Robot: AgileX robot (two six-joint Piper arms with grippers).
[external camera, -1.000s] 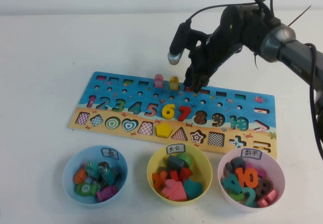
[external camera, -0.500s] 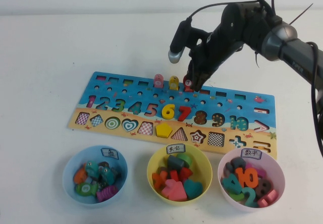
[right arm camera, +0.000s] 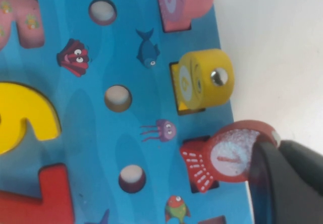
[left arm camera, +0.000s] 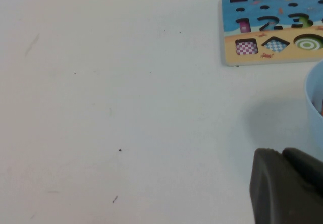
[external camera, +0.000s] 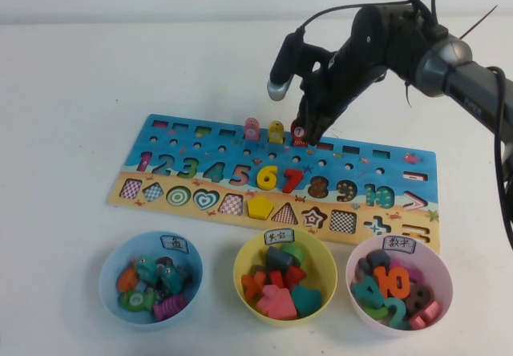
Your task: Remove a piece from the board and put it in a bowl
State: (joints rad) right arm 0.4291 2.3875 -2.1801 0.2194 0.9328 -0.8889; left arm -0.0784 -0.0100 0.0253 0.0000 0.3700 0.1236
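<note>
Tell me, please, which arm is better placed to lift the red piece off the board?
The right: the right gripper is already at the red piece on the board, while the left gripper sits apart beside the blue bowl.

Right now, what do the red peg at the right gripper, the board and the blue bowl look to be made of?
The red peg, at the right gripper, looks like painted wood: matte colour, printed pale face. The board seems printed wood or fibreboard, with cut slots and a flat matte picture. The blue bowl looks like plastic, thin-rimmed with a soft sheen. The left gripper hangs over bare table near that bowl.
</note>
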